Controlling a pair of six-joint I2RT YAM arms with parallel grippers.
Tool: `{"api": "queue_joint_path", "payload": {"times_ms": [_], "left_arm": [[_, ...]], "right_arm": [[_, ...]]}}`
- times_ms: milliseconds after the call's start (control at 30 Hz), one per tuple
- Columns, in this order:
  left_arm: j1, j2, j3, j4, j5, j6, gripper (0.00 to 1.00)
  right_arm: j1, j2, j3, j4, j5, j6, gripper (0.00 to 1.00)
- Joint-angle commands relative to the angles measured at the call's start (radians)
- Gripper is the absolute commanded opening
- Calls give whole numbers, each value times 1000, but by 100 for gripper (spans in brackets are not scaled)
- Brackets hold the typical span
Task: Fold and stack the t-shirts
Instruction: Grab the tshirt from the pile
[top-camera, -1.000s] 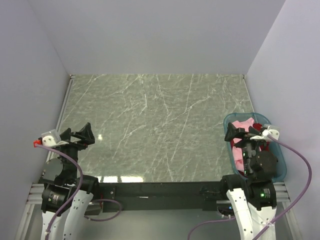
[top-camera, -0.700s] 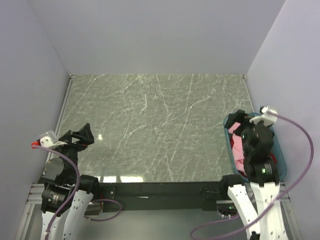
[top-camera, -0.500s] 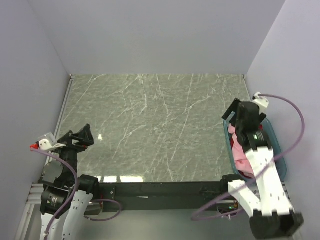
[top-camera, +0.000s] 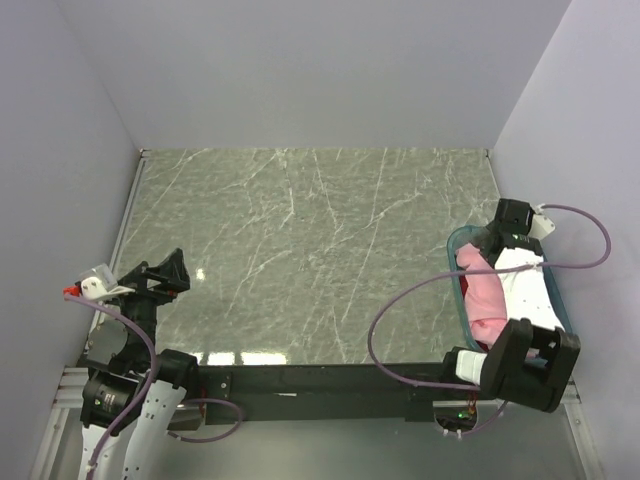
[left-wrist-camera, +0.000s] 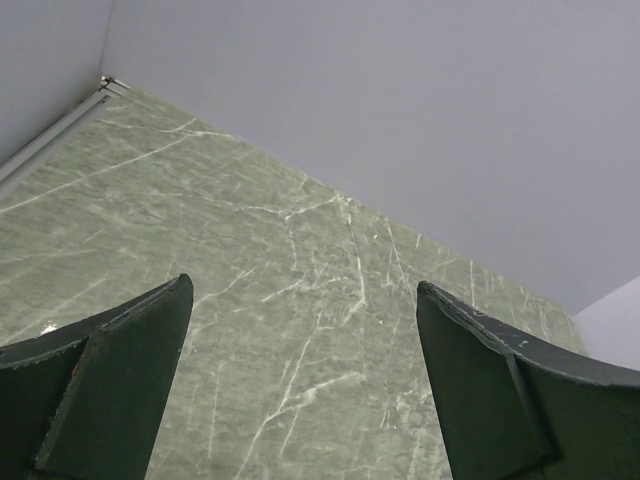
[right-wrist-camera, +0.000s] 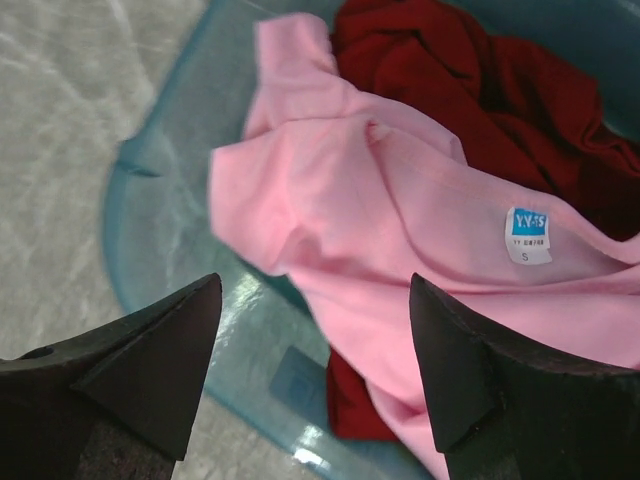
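My right gripper (right-wrist-camera: 315, 285) stands with its jaws wide apart and nothing between them; it points down into the tub and touches no cloth. Directly below it, in the wrist view, lies the light pink t-shirt (right-wrist-camera: 400, 230), crumpled, with a small blue-and-white size label (right-wrist-camera: 527, 235) facing up near its collar. The bright red t-shirt (right-wrist-camera: 450, 80) sits bunched in the same tub, showing beyond the pink one and again as a dark patch under its near edge, so the pink shirt lies on top of it. Both shirts are inside the teal translucent tub (right-wrist-camera: 150, 180), whose rim curves around the left side of the wrist view. From above, I see the tub at the right edge of the tabletop (top-camera: 300, 250), close to the right wall, with my right arm stretched over it and covering much of it.

My left gripper (left-wrist-camera: 305, 288) is also spread wide and holds nothing. It hangs above the near left corner of the tabletop, well apart from the tub, with only bare marbled green surface beneath it.
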Motion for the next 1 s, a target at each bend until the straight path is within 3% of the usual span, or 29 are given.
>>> {"api": "queue_joint_path", "payload": {"times_ms": [0, 200, 267, 367, 567, 667, 967], "left_arm": [[-3, -41, -5, 25, 11, 2, 100], [0, -21, -4, 19, 11, 1, 99], [0, -19, -4, 22, 17, 2, 99], [0, -19, -2, 17, 11, 2, 99], [0, -18, -2, 17, 15, 4, 99], [0, 8, -2, 17, 17, 5, 99], [0, 24, -1, 17, 26, 8, 99]], "right_arm": [[-62, 43, -55, 82, -37, 44, 81], [-113, 96, -140, 139, -28, 63, 79], [-113, 112, -152, 151, -28, 47, 74], [-113, 104, -146, 120, -20, 46, 49], [-82, -86, -98, 5, 55, 64, 14], [-73, -161, -54, -45, 80, 67, 8], [-35, -272, 104, -87, 78, 14, 0]]}}
